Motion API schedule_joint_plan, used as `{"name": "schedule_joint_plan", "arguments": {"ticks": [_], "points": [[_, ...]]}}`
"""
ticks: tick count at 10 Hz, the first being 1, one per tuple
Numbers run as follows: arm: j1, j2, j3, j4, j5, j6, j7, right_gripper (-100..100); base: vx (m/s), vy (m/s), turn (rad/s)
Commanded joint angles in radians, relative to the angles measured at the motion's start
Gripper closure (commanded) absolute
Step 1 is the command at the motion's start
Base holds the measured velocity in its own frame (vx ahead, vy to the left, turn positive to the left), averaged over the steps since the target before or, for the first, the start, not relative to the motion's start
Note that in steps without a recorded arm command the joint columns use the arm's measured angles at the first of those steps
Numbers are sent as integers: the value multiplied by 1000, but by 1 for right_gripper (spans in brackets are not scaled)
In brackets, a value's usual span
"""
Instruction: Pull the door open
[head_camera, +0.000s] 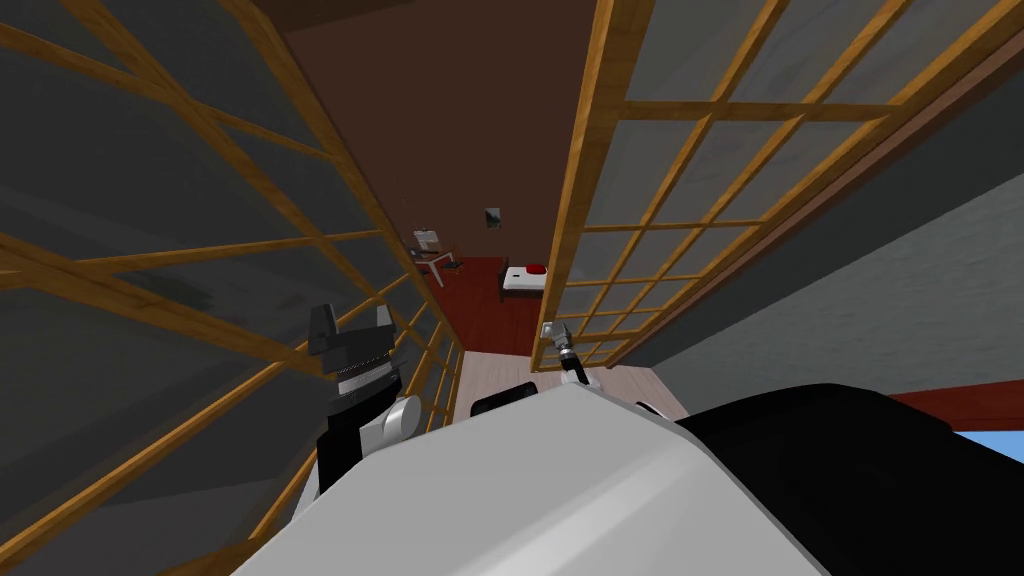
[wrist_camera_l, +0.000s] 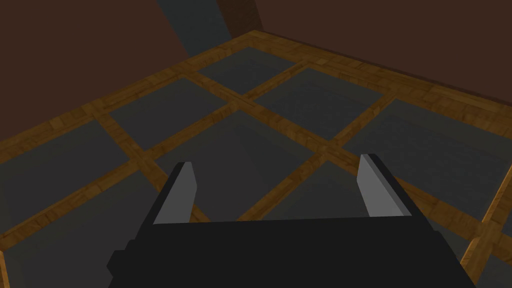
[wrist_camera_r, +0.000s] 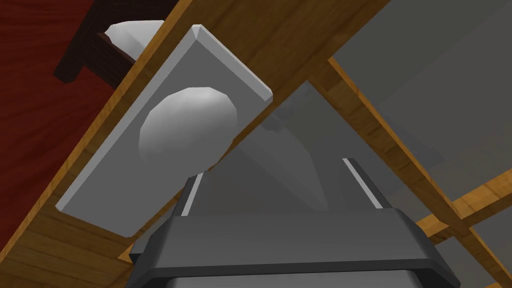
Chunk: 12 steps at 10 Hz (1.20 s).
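Door (head_camera: 575, 230) first: a wood lattice leaf with grey panes, standing to my right front, its free edge beside a gap that shows a red floor beyond. Another lattice panel (head_camera: 150, 290) runs close along my left. My left fingers (wrist_camera_l: 182, 192) hang spread and empty before it, and swinging the leaf toward me could crowd that arm. On the leaf's wooden stile sits a grey handle plate (wrist_camera_r: 115, 170) with a rounded knob (wrist_camera_r: 187, 127). My right fingers (wrist_camera_r: 361, 182) are spread, holding nothing, and the knob lies off beside one blade, not between them. Closing now, I judge, would pinch air or clip the knob's flank and slip on pulling.
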Motion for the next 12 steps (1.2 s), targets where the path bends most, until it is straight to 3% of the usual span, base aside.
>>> {"name": "schedule_joint_plan", "arguments": {"ticks": [1, 4, 6, 9, 11, 12], "points": [[-3, 25, 24, -24, -34, 7, -50, -100, -72, -22, 104], [0, 31, 28, -34, -63, 6, -96, -100, -46, -15, 73], [8, 43, 36, -55, -121, 4, -159, -100, -61, -21, 94], [8, 43, 36, -55, -121, 4, -170, -100, -36, -4, 14], [15, 56, 44, -75, -178, 2, -229, -100, -53, -15, 122], [15, 56, 44, -75, -178, 2, -243, -100, -59, -22, 74]]}}
